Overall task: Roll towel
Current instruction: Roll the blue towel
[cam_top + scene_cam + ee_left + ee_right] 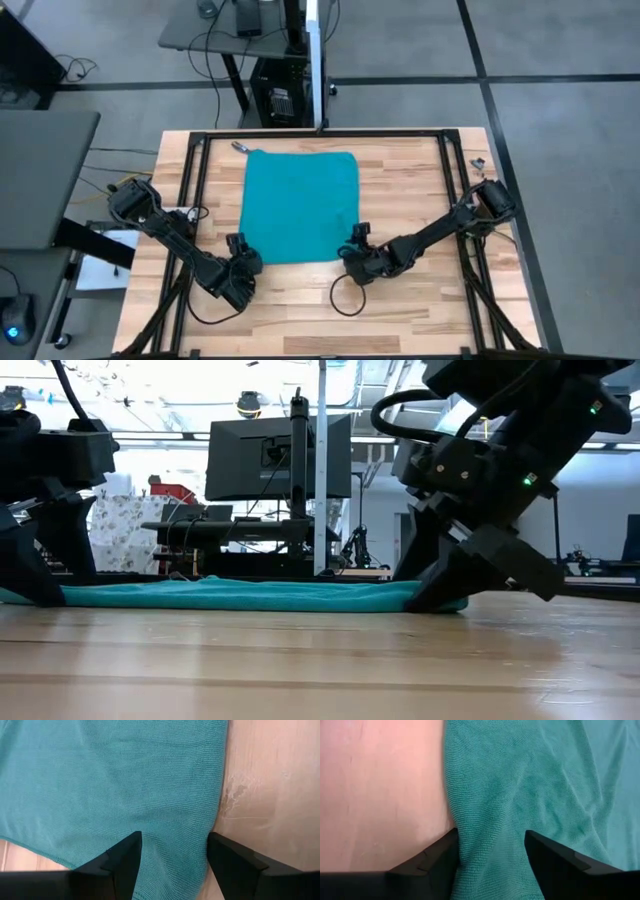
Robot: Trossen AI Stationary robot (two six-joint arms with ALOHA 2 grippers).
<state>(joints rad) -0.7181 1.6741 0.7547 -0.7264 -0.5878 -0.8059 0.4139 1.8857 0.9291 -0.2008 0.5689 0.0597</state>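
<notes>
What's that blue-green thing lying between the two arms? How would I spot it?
Start at the wooden table. Flat in its middle lies a teal soft fabric towel, both grippers at its near corners. It is the only cloth and the only coloured thing there.

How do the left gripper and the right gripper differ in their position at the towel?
The left gripper is at the towel's near left corner; the right gripper is at the near right corner. Under the right the cloth is wrinkled, under the left flat. Both have open fingers straddling the edge.
</notes>
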